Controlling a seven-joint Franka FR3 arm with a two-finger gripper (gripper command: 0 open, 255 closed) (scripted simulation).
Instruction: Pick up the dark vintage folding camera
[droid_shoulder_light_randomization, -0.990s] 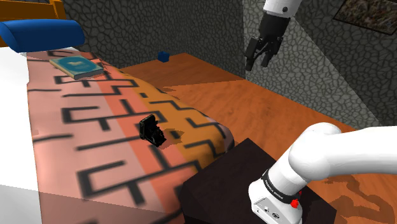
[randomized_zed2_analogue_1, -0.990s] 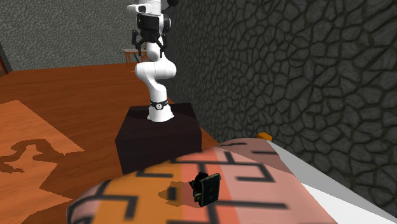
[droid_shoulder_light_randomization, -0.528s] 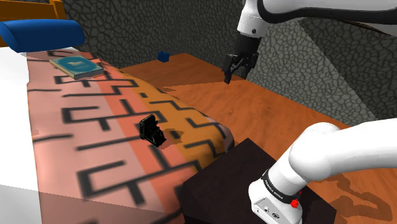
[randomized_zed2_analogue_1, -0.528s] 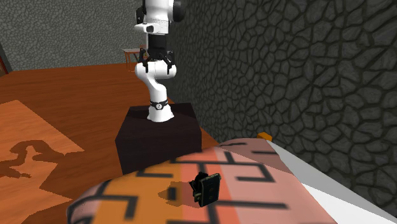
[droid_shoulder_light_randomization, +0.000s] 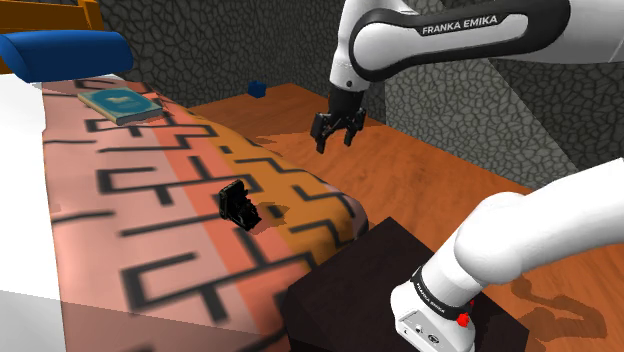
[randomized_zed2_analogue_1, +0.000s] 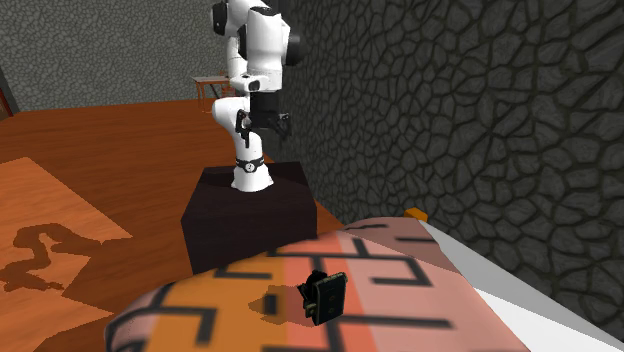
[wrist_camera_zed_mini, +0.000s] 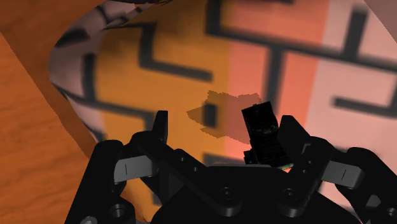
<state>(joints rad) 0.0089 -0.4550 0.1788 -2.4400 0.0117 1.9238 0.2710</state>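
Note:
The dark folding camera stands on the orange-and-pink patterned bedspread, near the bed's foot end. In the second exterior view the camera sits at the bottom, close to the lens. My gripper hangs open in the air, up and to the shoulder view's right of the camera, well above the bed's edge. From the far side my gripper is in front of the arm's base. In the wrist view the camera lies below, beside one finger, with nothing between the fingers.
A teal book and a blue pillow lie at the bed's head end. A small blue object sits on the wooden floor by the stone wall. The dark stand is beside the bed's foot.
The arm has swung down and toward the bed: the gripper has dropped from high by the stone wall to lower and closer to the camera. The camera has not moved.

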